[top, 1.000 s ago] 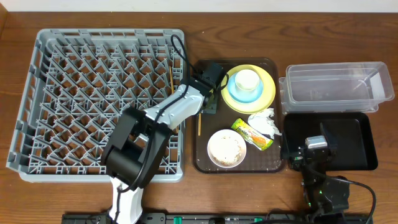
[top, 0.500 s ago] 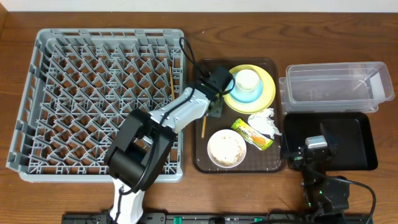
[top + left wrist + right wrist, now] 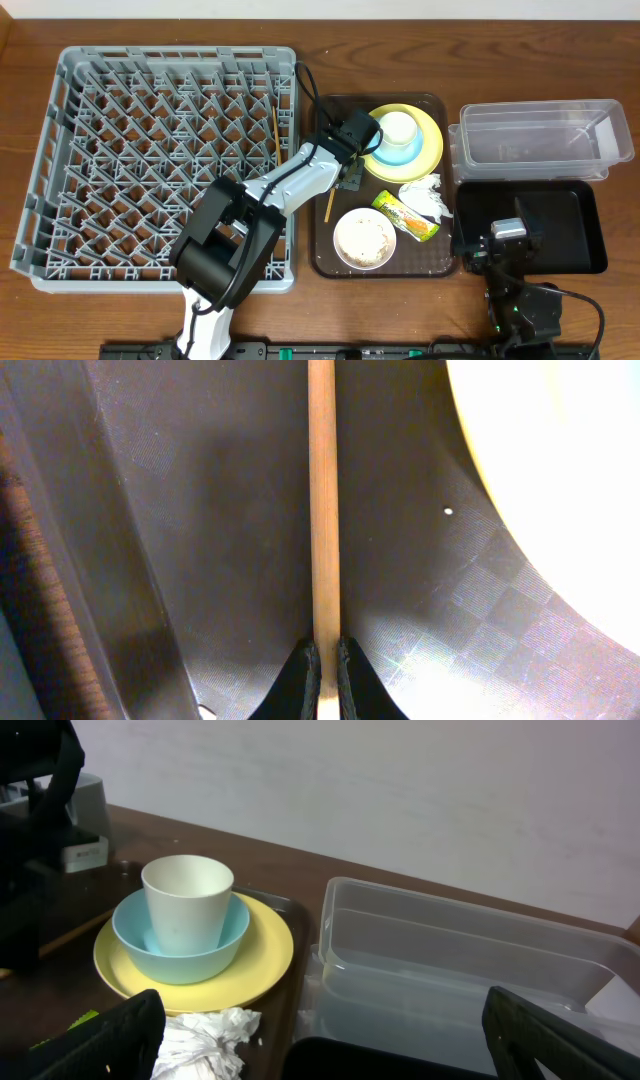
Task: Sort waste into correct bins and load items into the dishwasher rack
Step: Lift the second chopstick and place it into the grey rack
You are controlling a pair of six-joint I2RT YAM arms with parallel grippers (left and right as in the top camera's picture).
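My left gripper point(image 3: 346, 176) is low over the brown serving tray point(image 3: 330, 262), beside the yellow plate point(image 3: 432, 152). Its jaws point(image 3: 324, 662) are shut on a wooden chopstick point(image 3: 322, 510) that lies along the tray floor, seen in the overhead view as a thin chopstick point(image 3: 327, 205). A second chopstick point(image 3: 275, 130) rests in the grey dishwasher rack point(image 3: 150, 170). The white cup point(image 3: 398, 127) stands in the blue bowl point(image 3: 384, 152) on the plate. The white bowl point(image 3: 364, 238) holds rice scraps. The wrapper point(image 3: 406, 216) and the napkin point(image 3: 426, 196) lie next to it. My right gripper point(image 3: 322, 1020) stands open and empty.
The clear tub point(image 3: 540, 140) sits at the back right, with the black tray point(image 3: 572, 228) in front of it. My right arm point(image 3: 505, 245) rests at the black tray's left end. The left arm stretches across the rack's right edge.
My left gripper has slid right along the brown tray toward the plate and closed on the chopstick, which has shifted slightly. The right arm has not moved.
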